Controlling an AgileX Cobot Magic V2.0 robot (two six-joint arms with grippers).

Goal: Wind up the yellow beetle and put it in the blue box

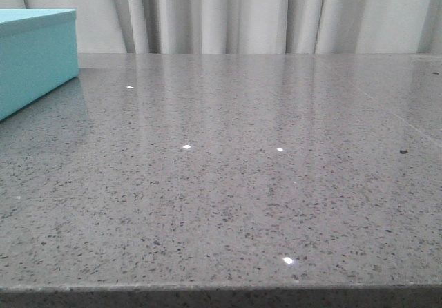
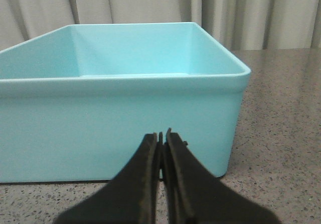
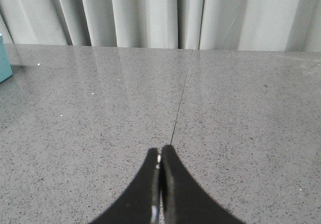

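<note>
my left gripper (image 2: 161, 133), jaws pressed together and holding nothing, faces the open box (image 2: 120, 128) on the table's (image 1: 262, 184) left; my right gripper (image 3: 159, 151), likewise shut and empty, faces bare tabletop; no beetle visible.

A staged robot test bench, not a lived-in room.
A polished grey speckled stone tabletop (image 1: 262, 184) ran back to pale pleated curtains (image 1: 242, 14) that closed off the whole background; a seam (image 3: 180, 93) divided its slabs.
</note>
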